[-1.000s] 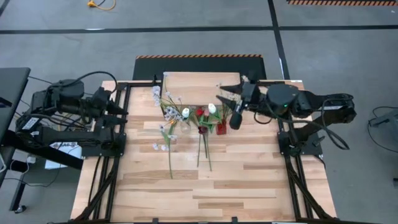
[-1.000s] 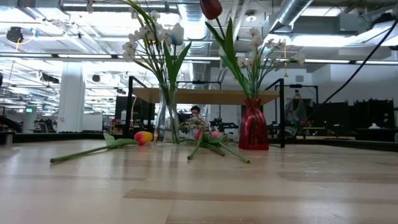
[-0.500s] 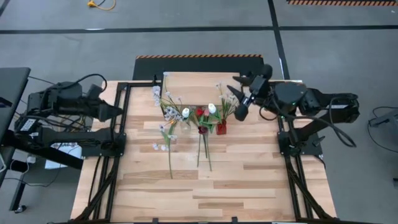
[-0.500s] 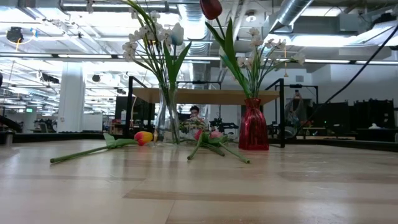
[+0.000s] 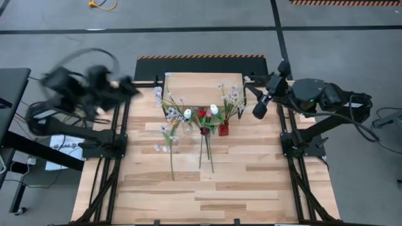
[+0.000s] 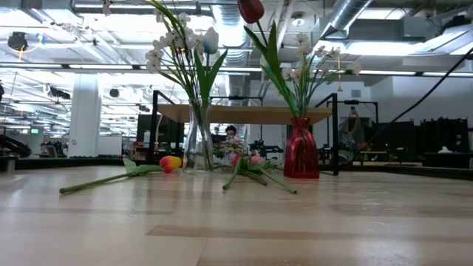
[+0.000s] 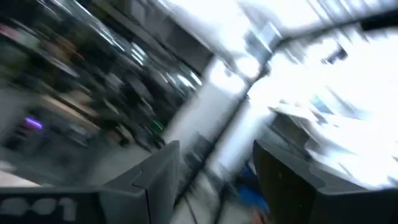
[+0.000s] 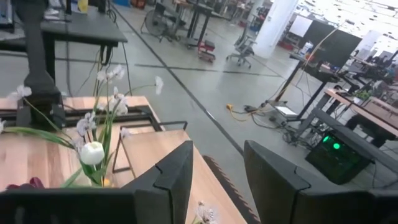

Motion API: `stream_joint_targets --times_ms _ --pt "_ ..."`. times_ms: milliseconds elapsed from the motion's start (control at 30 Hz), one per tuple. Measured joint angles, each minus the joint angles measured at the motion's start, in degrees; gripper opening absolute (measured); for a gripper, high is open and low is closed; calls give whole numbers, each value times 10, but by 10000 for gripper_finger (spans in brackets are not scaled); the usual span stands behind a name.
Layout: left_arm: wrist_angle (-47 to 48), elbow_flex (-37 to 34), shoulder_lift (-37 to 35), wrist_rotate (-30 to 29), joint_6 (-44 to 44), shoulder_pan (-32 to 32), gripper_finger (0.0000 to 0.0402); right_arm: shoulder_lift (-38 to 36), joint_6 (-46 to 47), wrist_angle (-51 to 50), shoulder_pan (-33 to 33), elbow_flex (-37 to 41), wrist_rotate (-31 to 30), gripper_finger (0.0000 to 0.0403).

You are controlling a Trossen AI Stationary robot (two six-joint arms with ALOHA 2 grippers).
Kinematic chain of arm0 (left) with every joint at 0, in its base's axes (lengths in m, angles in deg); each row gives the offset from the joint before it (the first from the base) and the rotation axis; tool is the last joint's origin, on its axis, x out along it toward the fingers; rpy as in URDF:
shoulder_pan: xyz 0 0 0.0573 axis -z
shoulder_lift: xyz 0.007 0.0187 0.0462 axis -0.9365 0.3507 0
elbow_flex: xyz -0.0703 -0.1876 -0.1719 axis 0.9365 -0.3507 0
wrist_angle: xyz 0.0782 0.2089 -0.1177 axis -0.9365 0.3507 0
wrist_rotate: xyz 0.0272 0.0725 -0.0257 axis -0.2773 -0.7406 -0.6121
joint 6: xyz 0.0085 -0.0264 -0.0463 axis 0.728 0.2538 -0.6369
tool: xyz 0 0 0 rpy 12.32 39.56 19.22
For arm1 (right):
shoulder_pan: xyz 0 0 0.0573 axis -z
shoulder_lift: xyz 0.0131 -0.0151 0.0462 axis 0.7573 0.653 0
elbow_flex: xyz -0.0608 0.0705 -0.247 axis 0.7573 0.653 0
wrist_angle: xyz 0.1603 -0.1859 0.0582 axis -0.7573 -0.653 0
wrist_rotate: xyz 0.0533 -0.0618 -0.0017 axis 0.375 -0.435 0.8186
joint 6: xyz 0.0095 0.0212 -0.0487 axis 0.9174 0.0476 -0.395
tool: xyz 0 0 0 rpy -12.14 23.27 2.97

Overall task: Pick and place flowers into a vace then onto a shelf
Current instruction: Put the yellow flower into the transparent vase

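Currently half-open and empty: right gripper (image 5: 257, 110), above the table's (image 5: 220, 188) far-right part beside the shelf (image 5: 204, 81). Left gripper (image 5: 125, 88) also parted, holding nothing, blurred mid-swing at the far-left corner. Flowers (image 5: 201, 113) mostly in the clear vase (image 6: 198, 144) and red vase (image 6: 301, 151), standing in front of the shelf; three loose stems (image 5: 204, 150) flat on the table. Risk: fast left swing clipping the tall sprays, tipping the clear vase. Versus earlier: right arm pulled back from the red vase; left arm no longer parked; flowers unmoved.

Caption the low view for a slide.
Clear vase and red vase hold flowers, with loose tulips lying on the table.
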State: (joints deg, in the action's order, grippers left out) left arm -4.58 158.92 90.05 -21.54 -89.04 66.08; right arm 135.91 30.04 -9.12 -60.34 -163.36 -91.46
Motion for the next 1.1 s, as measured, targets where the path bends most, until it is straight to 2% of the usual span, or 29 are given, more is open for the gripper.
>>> stream_joint_targets --times_ms 67,167,300,433,633,833,1100 --pt "-13 7 40 13 40 50 192 -7 0 -2 0 0 0 134" --pt "15 35 72 6 88 117 192 -11 0 -2 0 0 0 134" --pt "85 69 77 -73 94 227 192 -10 1 -9 -1 0 1 134" --pt "179 71 82 -182 29 341 192 -6 7 -16 -2 0 2 137" --pt "363 70 102 -355 -149 469 192 -6 16 -23 -2 0 42 139" --pt "481 69 144 -463 -310 533 192 -6 16 -30 -19 0 45 142" --pt "521 55 224 -483 -389 541 192 -6 11 -60 -39 0 45 146"
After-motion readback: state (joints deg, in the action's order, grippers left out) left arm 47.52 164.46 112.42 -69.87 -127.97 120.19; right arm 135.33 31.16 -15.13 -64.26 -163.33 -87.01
